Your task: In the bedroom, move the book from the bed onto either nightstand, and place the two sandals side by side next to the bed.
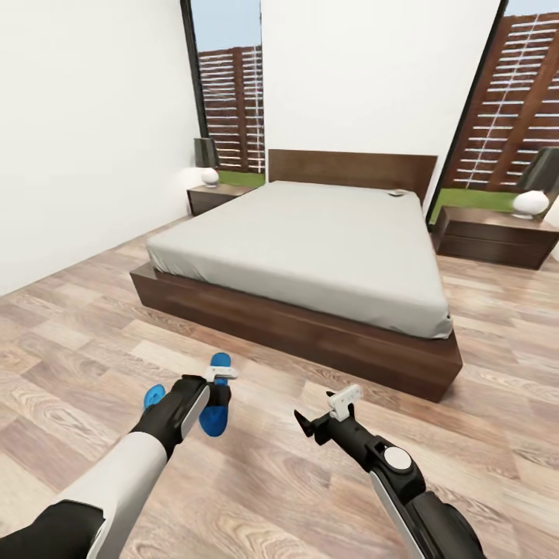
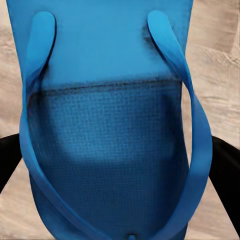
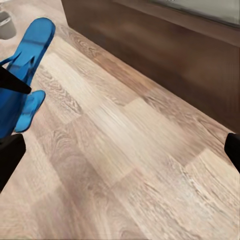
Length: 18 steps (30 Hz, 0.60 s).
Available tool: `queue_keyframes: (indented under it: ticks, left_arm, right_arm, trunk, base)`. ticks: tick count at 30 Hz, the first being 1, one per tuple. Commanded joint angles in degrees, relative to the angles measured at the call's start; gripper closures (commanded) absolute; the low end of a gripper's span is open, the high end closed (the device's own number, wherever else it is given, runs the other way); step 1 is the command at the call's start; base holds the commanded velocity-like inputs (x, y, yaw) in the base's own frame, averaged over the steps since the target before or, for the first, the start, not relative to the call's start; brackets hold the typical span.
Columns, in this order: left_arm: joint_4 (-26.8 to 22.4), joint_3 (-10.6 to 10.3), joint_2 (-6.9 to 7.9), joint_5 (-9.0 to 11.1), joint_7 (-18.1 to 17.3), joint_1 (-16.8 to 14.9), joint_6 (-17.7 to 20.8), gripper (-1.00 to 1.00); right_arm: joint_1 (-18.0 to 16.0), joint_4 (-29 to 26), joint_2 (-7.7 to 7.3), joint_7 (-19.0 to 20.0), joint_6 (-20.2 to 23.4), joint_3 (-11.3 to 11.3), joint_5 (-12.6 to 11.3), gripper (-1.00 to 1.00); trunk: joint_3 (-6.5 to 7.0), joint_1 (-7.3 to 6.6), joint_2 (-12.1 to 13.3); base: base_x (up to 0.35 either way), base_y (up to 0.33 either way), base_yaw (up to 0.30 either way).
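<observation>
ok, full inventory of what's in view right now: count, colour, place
bed: 1, dark brown frame, pale grey mattress, centre against the far wall
book: 1, small and dark, mattress corner near the headboard; cover unreadable
nightstand: 2, dark brown, one on each side of the bed
lamp: 2, white round base, one on each nightstand
sandals: 2, bright blue, one held in the left gripper above the floor, one on the floor near the bed's foot
floor: brown wood planks
windows: 2, black-framed, flanking the headboard
left gripper: 1, black with white tip, holding one sandal
right gripper: 1, open, empty, above the floor
</observation>
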Motion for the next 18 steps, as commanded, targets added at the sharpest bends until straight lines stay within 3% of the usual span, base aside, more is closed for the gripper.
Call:
queue_keyframes:
  ticks: [1, 18]
  left_arm:
    - [-0.05, -0.26, 0.05, 0.61, 0.46, -0.04, 0.15, 1.0]
    - [0.24, -0.25, 0.2, 0.72, 0.48, 0.05, -0.01, 1.0]
  right_arm:
    - [-0.01, -0.11, -0.05, 0.0, 0.39, 0.03, -0.53, -1.0]
    - [-0.01, -0.11, -0.05, 0.0, 0.39, 0.03, -0.53, -1.0]
  trunk:
    - [-0.05, 0.0, -0.02]
    - [-0.05, 0.0, -0.02]
  base:
    - [0.07, 0.06, 0.282]
    - [0.029, 0.006, 0.282]
